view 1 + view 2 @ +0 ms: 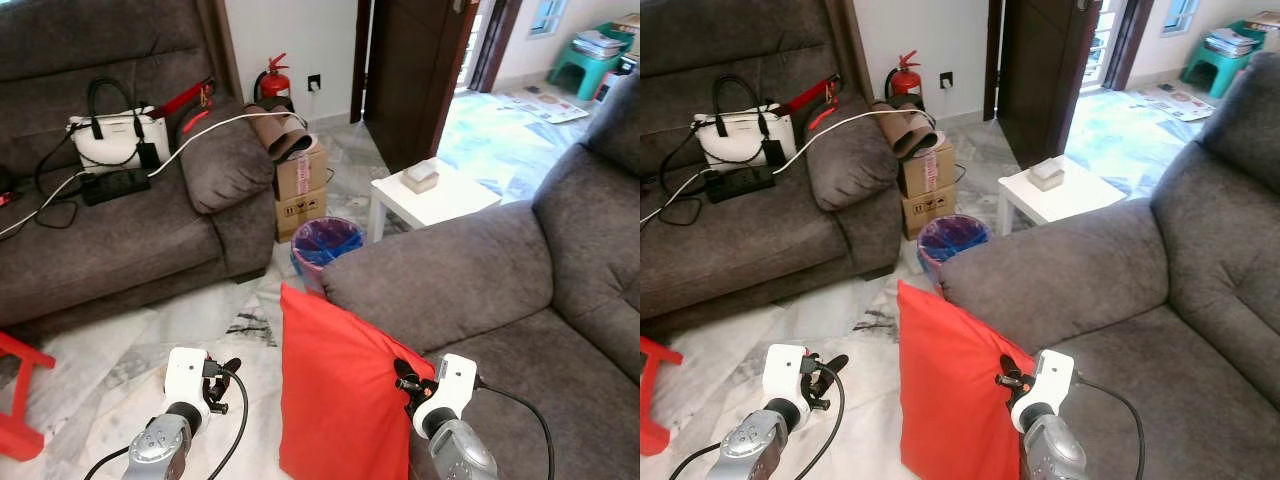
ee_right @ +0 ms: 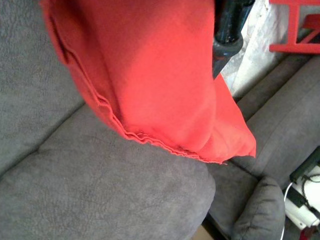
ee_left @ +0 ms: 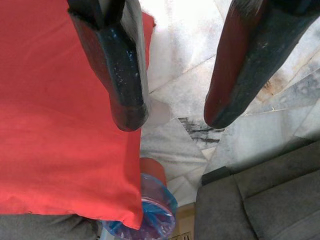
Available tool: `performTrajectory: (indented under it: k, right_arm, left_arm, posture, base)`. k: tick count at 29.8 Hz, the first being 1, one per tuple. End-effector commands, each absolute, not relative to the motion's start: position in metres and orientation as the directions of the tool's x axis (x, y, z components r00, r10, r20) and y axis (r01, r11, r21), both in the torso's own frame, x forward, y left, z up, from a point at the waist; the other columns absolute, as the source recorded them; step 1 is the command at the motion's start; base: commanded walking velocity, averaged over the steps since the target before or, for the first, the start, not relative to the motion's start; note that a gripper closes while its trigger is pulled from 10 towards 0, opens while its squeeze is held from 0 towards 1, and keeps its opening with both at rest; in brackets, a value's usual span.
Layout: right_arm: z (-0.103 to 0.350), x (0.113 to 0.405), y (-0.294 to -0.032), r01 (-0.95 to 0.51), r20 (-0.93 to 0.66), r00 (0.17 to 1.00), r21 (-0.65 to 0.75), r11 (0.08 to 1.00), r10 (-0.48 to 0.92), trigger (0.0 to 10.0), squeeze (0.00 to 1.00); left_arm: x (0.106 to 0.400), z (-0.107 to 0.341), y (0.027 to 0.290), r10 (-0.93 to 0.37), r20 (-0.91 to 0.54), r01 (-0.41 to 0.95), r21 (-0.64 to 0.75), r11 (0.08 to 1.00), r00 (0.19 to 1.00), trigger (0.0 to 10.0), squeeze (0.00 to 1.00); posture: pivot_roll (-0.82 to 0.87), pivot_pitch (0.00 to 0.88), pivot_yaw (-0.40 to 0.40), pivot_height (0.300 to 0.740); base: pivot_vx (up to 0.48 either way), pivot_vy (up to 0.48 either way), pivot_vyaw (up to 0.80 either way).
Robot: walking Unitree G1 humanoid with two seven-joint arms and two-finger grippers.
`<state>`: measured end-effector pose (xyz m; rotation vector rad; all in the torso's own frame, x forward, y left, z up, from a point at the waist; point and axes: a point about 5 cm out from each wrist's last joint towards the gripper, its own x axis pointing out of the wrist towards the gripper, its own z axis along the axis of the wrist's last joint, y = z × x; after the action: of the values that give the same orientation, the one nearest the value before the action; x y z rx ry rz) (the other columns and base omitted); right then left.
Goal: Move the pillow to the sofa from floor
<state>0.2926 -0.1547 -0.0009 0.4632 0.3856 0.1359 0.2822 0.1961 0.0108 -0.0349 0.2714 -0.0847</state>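
The red pillow (image 1: 340,400) hangs from the right tool in front of the near grey sofa (image 1: 520,290), just below its armrest, with its lower part over the marble floor (image 1: 110,370). The right tool (image 1: 408,385) is clamped on the pillow's side edge. The left tool (image 1: 222,385) hangs over the floor beside the pillow, its fingers (image 3: 125,75) spread apart and holding nothing. A blue-lined bin (image 1: 325,245) sits just beyond the pillow.
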Motion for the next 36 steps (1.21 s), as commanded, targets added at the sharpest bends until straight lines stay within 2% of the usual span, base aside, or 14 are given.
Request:
performTrajectory:
  k: [1,36]
  right_arm:
    - [0.0106,0.3015,-0.1609,-0.042,-0.269,0.945,0.459,0.887,0.184,10.0,0.00]
    - [0.0105,0.3019,-0.1591,-0.051,-0.275,0.941,0.461,0.886,0.198,10.0,0.00]
  left_arm:
    - [0.2801,0.0101,0.1997,-0.075,-0.262,0.064,-0.052,0.997,0.962,10.0,0.00]
    - [0.2788,0.0096,0.1980,-0.066,-0.253,0.054,-0.052,0.997,0.965,10.0,0.00]
  posture:
    - [0.19,0.065,0.032,0.740]
    - [0.20,0.073,0.020,0.740]
  base:
    - [0.000,0.000,-0.77]
    - [-0.030,0.000,-0.77]
